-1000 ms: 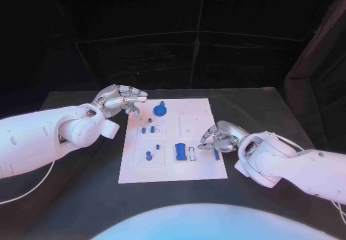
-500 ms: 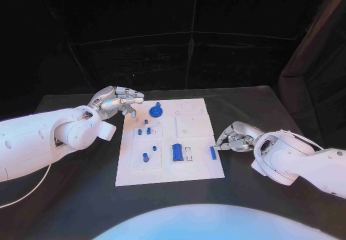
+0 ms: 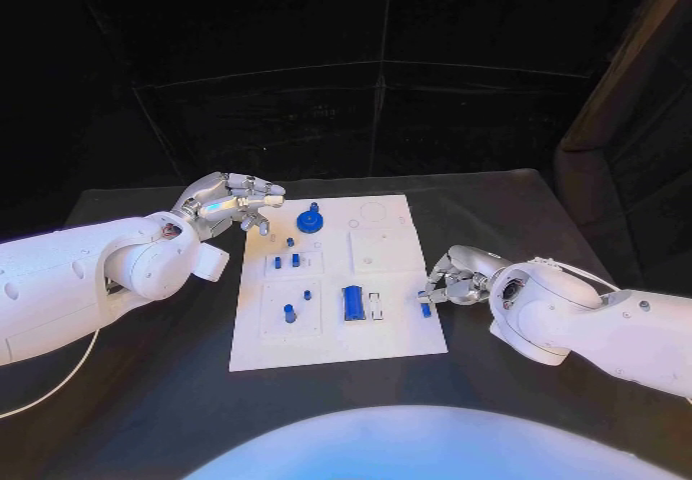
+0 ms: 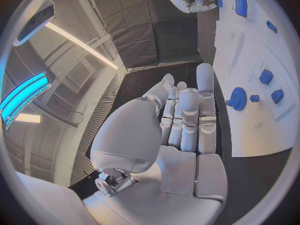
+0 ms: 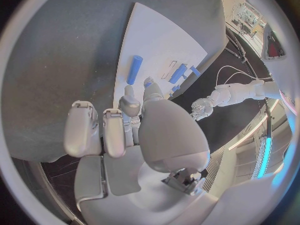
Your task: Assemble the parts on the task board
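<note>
Writing: I can read no brand, label or lettering on the board (image 3: pixel 339 345) or the parts.
Board: white plate mid-table (image 3: pixel 519 215), lying flat between my two hands.
Parts: a round blue knob (image 3: pixel 310 218) stands near the board's far left corner; small blue pegs (image 3: pixel 286 261) sit below it; a larger blue block (image 3: pixel 353 302) stands nearer me; a short blue bar (image 3: pixel 426 309) lies at the board's right edge.
Left hand: (image 3: pixel 231 203) hovers off the board's far left corner, fingers apart, grasping nothing.
Right hand: (image 3: pixel 454 279) sits at the board's right edge, just beside the bar; fingers curled in, and I see nothing in them.
Change: half a second ago my right hand was slightly further right, off the board; it has come in to the edge. Left hand barely moved.
</note>
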Available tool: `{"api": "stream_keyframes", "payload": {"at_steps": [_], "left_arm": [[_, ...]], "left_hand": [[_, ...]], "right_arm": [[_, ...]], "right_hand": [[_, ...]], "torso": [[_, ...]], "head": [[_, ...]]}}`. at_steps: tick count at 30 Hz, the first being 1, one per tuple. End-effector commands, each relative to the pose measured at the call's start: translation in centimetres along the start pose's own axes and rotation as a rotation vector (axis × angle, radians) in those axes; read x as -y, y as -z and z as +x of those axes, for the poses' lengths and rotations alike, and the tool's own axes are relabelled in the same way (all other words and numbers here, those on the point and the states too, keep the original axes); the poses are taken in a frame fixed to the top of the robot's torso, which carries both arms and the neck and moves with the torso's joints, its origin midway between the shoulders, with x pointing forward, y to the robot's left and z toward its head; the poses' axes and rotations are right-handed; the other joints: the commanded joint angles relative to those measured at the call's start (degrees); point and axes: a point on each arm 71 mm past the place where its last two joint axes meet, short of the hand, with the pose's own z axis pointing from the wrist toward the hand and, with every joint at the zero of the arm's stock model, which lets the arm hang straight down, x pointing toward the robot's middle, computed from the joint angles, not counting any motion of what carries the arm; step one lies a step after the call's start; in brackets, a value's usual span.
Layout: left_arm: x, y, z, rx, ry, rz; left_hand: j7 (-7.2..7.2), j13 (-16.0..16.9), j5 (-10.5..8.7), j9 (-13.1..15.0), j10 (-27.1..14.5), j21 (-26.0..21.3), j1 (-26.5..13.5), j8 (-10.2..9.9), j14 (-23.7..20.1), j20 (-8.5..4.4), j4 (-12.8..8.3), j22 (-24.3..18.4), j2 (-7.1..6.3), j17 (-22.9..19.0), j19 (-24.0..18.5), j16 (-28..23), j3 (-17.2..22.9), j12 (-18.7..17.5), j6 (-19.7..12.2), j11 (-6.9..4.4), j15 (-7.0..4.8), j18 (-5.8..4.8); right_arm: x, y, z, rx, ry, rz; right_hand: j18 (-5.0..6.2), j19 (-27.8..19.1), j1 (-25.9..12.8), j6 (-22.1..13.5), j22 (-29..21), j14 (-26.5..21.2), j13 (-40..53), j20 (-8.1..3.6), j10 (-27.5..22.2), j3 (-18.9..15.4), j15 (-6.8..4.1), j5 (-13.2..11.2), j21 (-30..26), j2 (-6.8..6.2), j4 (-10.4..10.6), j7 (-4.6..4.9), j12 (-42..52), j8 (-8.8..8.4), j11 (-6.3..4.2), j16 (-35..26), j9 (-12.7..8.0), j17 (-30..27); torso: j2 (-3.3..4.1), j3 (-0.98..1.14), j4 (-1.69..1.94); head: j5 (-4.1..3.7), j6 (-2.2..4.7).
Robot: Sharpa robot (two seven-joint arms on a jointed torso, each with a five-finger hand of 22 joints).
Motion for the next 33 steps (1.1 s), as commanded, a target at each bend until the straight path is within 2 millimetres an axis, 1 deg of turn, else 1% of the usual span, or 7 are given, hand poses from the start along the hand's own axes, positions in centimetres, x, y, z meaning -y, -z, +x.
{"api": "stream_keyframes", "payload": {"at_steps": [1,6,10,15,21,25,33], "left_arm": [[0.1,-0.1,0.1,-0.010,0.008,0.010],[0.1,0.0,0.1,-0.011,0.008,0.008],[0.1,0.0,0.1,-0.013,0.009,0.006],[0.1,0.0,0.1,-0.015,0.010,0.004],[0.0,0.1,0.1,-0.016,0.011,0.001],[0.0,0.1,0.1,-0.017,0.011,0.000],[0.0,0.1,0.1,-0.017,0.012,-0.002]], "left_hand": [[0.15,-0.1,0.13,-0.1,-0.3,-0.1,0.1,0.3,-0.3,-0.08,-0.1,0.0,0.22,-0.1,-0.5,-0.1,0.3,0.2,-0.4,-0.03,0.16,0.65],[0.15,-0.1,0.13,-0.1,-0.3,-0.1,0.1,0.3,-0.3,-0.08,-0.1,0.0,0.22,-0.1,-0.5,-0.1,0.3,0.2,-0.4,-0.03,0.16,0.65],[0.17,-0.1,0.13,-0.1,-0.3,-0.1,0.0,0.3,-0.4,-0.07,-0.1,0.0,0.21,-0.1,-0.5,-0.1,0.3,0.2,-0.4,0.00,0.18,0.64],[0.17,-0.1,0.13,-0.1,-0.3,-0.1,0.0,0.3,-0.4,-0.07,-0.1,0.0,0.21,-0.1,-0.5,-0.1,0.3,0.2,-0.4,0.00,0.18,0.64],[0.17,-0.1,0.13,-0.1,-0.3,-0.1,0.0,0.3,-0.4,-0.07,-0.1,0.0,0.21,-0.1,-0.5,-0.1,0.3,0.2,-0.4,0.00,0.18,0.64],[0.17,-0.1,0.13,-0.1,-0.3,-0.1,0.0,0.3,-0.4,-0.07,-0.1,0.0,0.21,-0.1,-0.5,-0.1,0.3,0.2,-0.4,0.00,0.18,0.64],[0.17,-0.1,0.13,-0.1,-0.3,-0.1,0.0,0.3,-0.4,-0.07,-0.1,0.0,0.21,-0.1,-0.5,-0.1,0.3,0.2,-0.4,0.00,0.18,0.64]], "right_arm": [[-0.1,-0.1,0.2,-0.005,0.064,0.014],[-0.4,-0.4,0.7,-0.029,0.105,0.024],[-0.5,-0.6,0.9,-0.034,0.126,0.035],[-0.8,-0.8,1.2,-0.044,0.150,0.037],[-1.4,-0.9,1.7,-0.052,0.197,0.027],[-1.6,-1.0,1.9,-0.052,0.229,0.021],[-1.8,-1.1,2.2,-0.054,0.291,0.017]], "right_hand": [[0.51,0.1,-0.5,0.5,0.0,3.2,-0.1,0.17,-0.4,-0.4,0.08,-0.3,0.0,-0.17,0.1,-0.08,-0.3,-0.11,-0.18,-0.1,-0.1,1.3],[0.51,0.1,-0.3,0.8,0.0,3.2,-0.2,0.17,-0.4,-0.5,0.05,-0.5,0.0,-0.13,0.2,-0.15,-0.4,-0.07,-0.24,-0.2,-0.1,1.1],[0.51,0.1,-0.2,1.0,0.0,3.2,-0.3,0.18,-0.4,-0.6,0.02,-0.6,-0.1,-0.15,0.2,-0.19,-0.5,-0.03,-0.27,-0.3,0.0,1.0],[0.53,0.1,-0.1,1.2,-0.1,3.1,-0.4,0.18,-0.5,-0.7,-0.01,-0.8,-0.1,-0.24,0.2,-0.27,-0.6,0.04,-0.32,-0.4,0.0,0.7],[0.53,0.1,0.8,1.8,-0.1,3.1,-0.5,0.12,-0.5,-0.9,-0.12,-1.0,-0.1,-0.28,-0.1,-0.43,-0.8,0.15,-0.47,-0.6,0.0,0.6],[0.52,0.1,1.5,1.9,-0.1,3.0,-0.6,0.07,-0.5,-0.9,-0.17,-0.9,-0.2,-0.25,-0.4,-0.47,-1.0,0.10,-0.53,-0.7,0.0,0.5],[0.48,0.2,4.1,2.2,0.1,3.0,-0.9,-0.08,-0.7,-0.7,-0.31,1.5,-0.1,0.41,-1.5,-0.55,-1.5,-0.19,-0.67,-0.9,-0.1,0.4]], "torso": [[-0.03,-0.03,0.06],[-0.05,-0.05,0.03],[-0.08,-0.09,0.15],[-0.07,-0.06,0.12],[0.00,-0.03,0.09],[-0.04,-0.08,0.00],[-0.05,-0.06,0.04]], "head": [[-0.11,-0.01],[-0.22,-0.20],[0.00,-0.18],[0.03,-0.14],[0.52,-0.25],[0.51,-0.29],[0.54,-0.38]]}}
